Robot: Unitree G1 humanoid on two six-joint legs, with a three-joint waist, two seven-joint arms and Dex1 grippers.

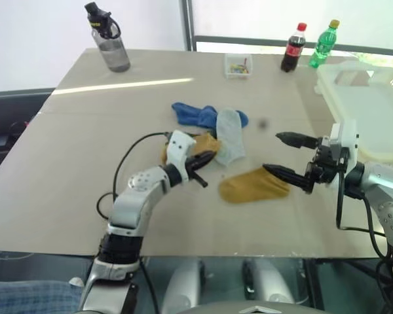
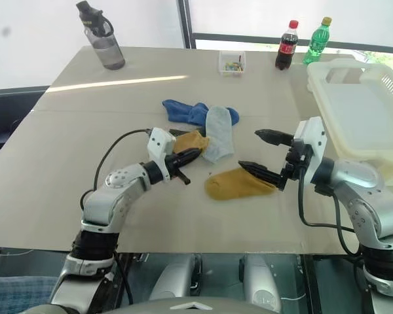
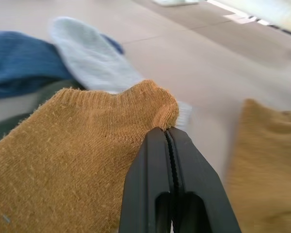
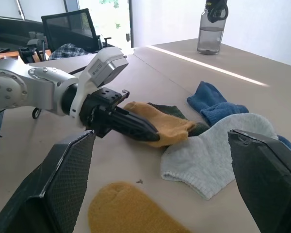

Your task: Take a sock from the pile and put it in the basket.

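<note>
Left gripper on sock.

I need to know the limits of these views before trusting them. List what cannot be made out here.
- Dark green sock: mostly buried under the mustard sock that the shut left gripper pinches; its shape is hidden.
- Basket: cut off by the head views' right edge; its inside is unreadable.
- Small clear box: contents too small to identify.
- Second mustard piece: the open right gripper covers its end.

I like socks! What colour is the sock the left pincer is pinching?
Mustard yellow sock, clearest in the left wrist view.
</note>
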